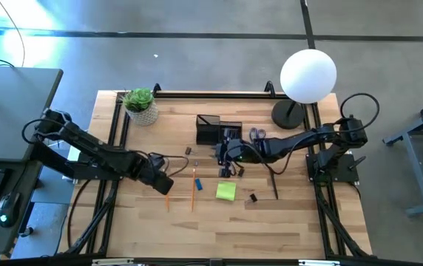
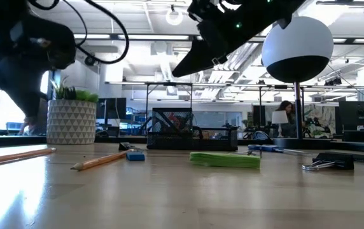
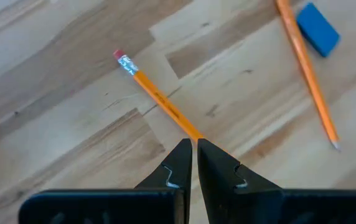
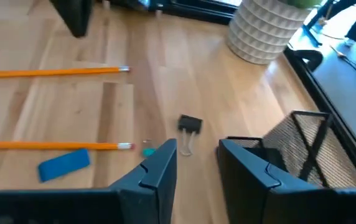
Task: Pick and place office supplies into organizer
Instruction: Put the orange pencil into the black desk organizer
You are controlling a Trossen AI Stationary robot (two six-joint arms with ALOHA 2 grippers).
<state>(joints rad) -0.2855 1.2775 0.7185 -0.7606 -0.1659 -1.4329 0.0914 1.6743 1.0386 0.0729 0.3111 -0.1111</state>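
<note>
Left gripper (image 3: 194,163) clenched, empty, above a yellow wooden pencil (image 3: 159,99).
I see my right gripper (image 4: 196,163) released, empty, beside the black mesh organizer (image 4: 305,146).

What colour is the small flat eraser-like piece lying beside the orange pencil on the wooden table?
Blue. The small flat piece shows best in the left wrist view.

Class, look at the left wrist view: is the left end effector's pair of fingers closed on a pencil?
No. The left end effector has its fingers pinched together above an orange pencil lying across the wooden table.
</note>
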